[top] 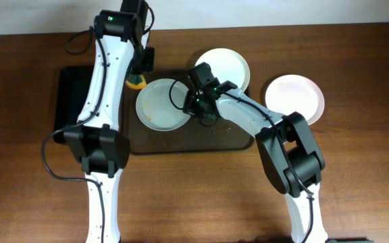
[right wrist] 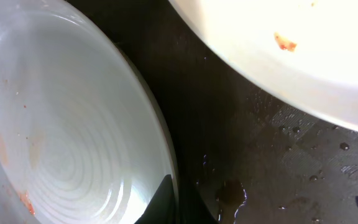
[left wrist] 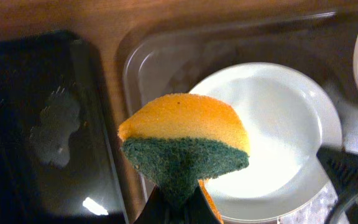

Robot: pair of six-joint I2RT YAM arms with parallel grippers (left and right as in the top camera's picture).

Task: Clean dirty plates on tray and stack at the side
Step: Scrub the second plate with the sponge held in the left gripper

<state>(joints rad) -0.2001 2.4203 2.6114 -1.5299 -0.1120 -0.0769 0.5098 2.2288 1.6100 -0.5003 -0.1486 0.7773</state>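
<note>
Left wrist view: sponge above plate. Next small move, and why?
Probably lower the left pincer so its yellow-and-green sponge touches the pale round plate in the dark brown tray: orange smears show on it, and the right pincer sits at its rim.

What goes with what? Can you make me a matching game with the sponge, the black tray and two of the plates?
Things:
1. sponge
2. blue-grey plate
3. black tray
4. lone white plate

Places:
A. on the table, right of the brown tray
B. pinched in the left hand
C. left of the brown tray
D. in the brown tray, smeared orange

Pairs: 1-B, 2-D, 3-C, 4-A
</note>
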